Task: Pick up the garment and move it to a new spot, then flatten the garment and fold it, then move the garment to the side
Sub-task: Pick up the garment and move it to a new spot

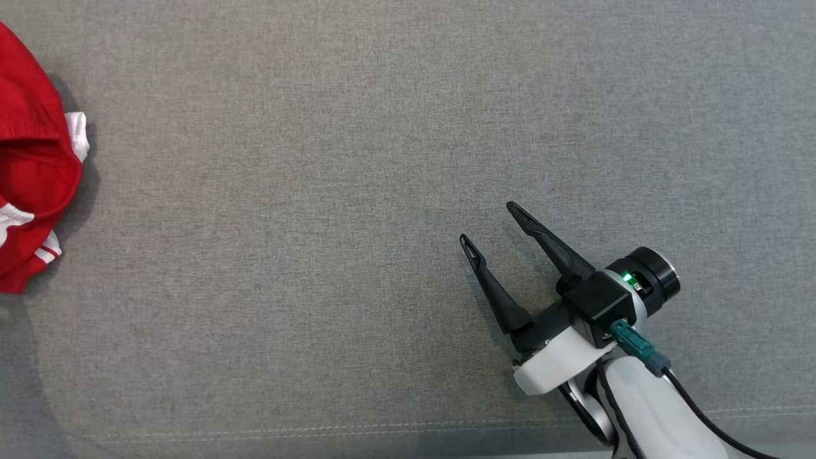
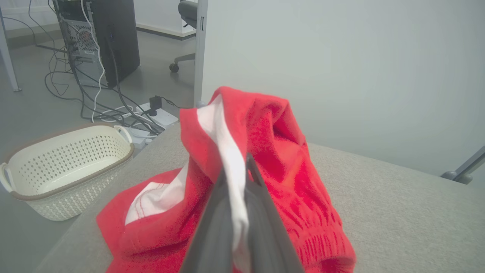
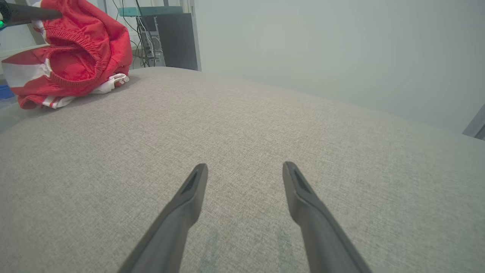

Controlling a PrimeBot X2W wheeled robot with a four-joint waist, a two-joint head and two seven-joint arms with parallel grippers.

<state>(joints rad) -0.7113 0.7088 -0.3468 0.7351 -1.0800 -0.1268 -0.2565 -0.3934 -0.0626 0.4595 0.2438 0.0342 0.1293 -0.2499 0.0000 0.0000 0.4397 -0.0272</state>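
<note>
Item 1: crumpled red garment with white stripes and a gathered elastic band [image 1: 35, 159]. I see it at the far left edge of the grey woven-fabric tabletop [image 1: 319, 191], partly cut off by the head view. In the left wrist view the garment [image 2: 280, 151] rises in a peak, and its lower folds rest on the tabletop near the corner.

Item 2: left tool [image 2: 237, 167]. I note its two dark fingers pressed close together, pinching a white strip of the garment between them, with red cloth draped on both sides.

Item 3: right tool [image 1: 487, 222]. I log it as spread and holding nothing. It sits low over the bare tabletop at the lower right, well apart from the garment, with its fingers pointing up and to the left. The right wrist view gives the same tool [image 3: 245, 166] with a wide gap, and the garment [image 3: 75, 57] far off at upper left.

Item 4: cream perforated plastic basket with handles [image 2: 57, 210], on the floor just beside the tabletop.

Item 5: black computer tower [image 2: 113, 38] with tangled dark cables [image 2: 75, 87], on the floor beyond the basket.
</note>
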